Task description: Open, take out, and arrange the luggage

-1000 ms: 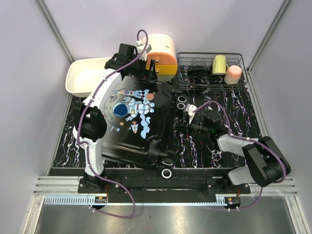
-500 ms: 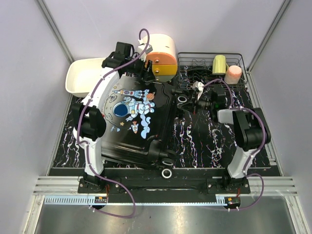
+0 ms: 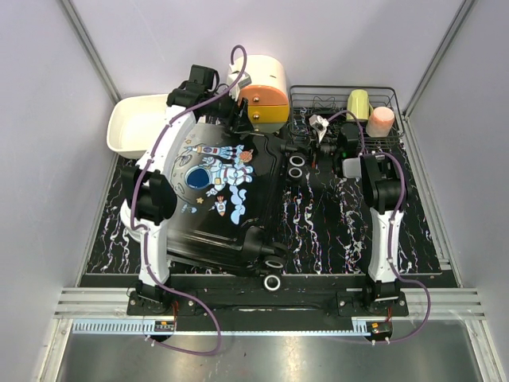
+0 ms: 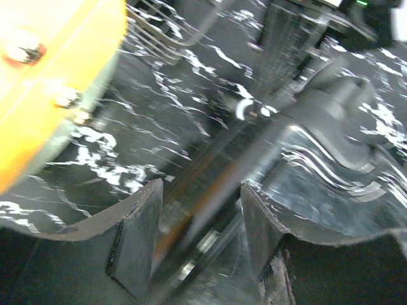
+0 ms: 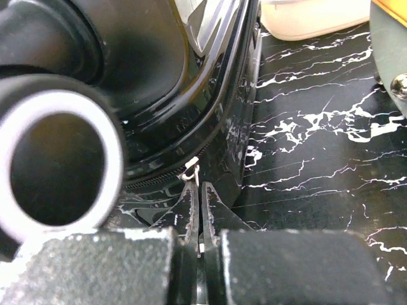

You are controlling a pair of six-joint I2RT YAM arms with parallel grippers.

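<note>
Pressing together beside the luggage (image 5: 152,82) zipper pull (image 5: 191,170): right pincer (image 5: 196,190), wrist view only. Left pincer (image 4: 200,210) spread over blurred luggage edge.

L wrist view motion-blurred, luggage (image 4: 318,171) rim smeared (detail lost); R wrist: wheel (image 5: 57,105) cropped.

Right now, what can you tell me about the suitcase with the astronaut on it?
The luggage is a glossy hard shell, mostly black, with cartoon astronauts and rockets. It lies flat and closed on the marbled table, with white-rimmed wheels on its right side. The right gripper is pinched shut at its silver zipper pull; the left gripper hovers at its far edge.
</note>
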